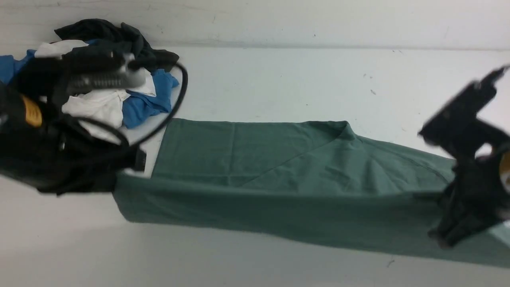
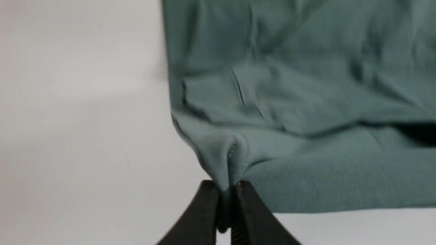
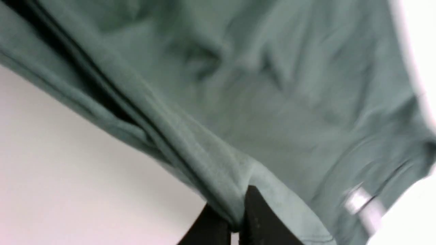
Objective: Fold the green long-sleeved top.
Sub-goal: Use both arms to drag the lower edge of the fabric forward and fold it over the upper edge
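The green long-sleeved top (image 1: 279,175) lies stretched across the white table, its near edge lifted into a long band between my two grippers. My left gripper (image 1: 119,179) is shut on the top's left near corner; the left wrist view shows the jaws (image 2: 227,200) pinching a fold of green cloth (image 2: 306,102). My right gripper (image 1: 442,235) is shut on the right near corner; the right wrist view shows the jaws (image 3: 235,217) clamped on the cloth (image 3: 272,102), with the white neck tag (image 3: 357,200) nearby. The chest logo is hidden.
A pile of dark charcoal, white and blue clothes (image 1: 115,79) sits at the back left, partly behind my left arm. Bare white table (image 1: 299,79) lies beyond the top, and the table's back edge meets the wall.
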`<move>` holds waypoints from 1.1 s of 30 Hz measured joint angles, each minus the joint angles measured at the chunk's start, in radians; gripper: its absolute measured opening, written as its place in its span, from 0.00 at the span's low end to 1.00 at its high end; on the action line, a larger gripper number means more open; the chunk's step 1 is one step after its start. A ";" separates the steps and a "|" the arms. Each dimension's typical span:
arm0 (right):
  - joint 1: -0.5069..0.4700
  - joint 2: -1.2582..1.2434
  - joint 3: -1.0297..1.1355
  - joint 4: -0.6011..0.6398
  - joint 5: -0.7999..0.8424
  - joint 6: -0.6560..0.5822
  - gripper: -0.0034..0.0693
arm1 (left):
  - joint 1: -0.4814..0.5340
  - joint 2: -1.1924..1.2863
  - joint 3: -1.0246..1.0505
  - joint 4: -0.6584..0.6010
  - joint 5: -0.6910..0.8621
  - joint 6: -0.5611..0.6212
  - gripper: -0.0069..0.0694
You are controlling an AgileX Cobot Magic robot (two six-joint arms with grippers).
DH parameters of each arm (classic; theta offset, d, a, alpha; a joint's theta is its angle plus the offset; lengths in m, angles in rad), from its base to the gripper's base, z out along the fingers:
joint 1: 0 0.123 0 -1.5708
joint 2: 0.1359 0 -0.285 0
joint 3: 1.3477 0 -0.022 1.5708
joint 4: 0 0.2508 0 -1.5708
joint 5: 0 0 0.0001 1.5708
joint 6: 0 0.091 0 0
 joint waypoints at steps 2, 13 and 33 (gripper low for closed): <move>-0.066 0.072 -0.110 0.027 -0.014 -0.064 0.06 | 0.046 0.084 -0.095 0.003 -0.002 0.017 0.13; -0.237 0.628 -0.638 0.070 -0.123 -0.173 0.06 | 0.191 0.667 -0.675 0.011 -0.022 0.060 0.13; -0.249 1.026 -0.900 0.055 -0.217 -0.015 0.57 | 0.214 1.123 -1.049 0.129 -0.054 0.091 0.28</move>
